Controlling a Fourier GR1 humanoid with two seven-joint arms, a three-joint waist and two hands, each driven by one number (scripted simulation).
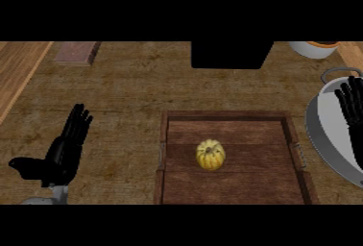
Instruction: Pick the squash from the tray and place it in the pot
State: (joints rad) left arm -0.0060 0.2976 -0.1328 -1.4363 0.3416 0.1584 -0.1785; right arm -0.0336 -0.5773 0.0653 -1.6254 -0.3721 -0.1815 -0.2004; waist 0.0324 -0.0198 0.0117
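A yellow ribbed squash (211,154) lies near the middle of a brown wooden tray (234,188) at the lower centre of the head view. A grey metal pot (320,130) with a handle at its top sits at the right edge, partly cut off. My right hand (352,108) is open with straight fingers, over the pot's inside and well to the right of the squash. My left hand (65,146) is open at the lower left, fingers pointing up, apart from the tray and holding nothing.
A black block (231,54) stands at the back centre. A brick-coloured slab (75,52) lies at the back left, and a white bowl (314,48) with something orange inside sits at the back right. A light wooden strip (18,72) runs along the left.
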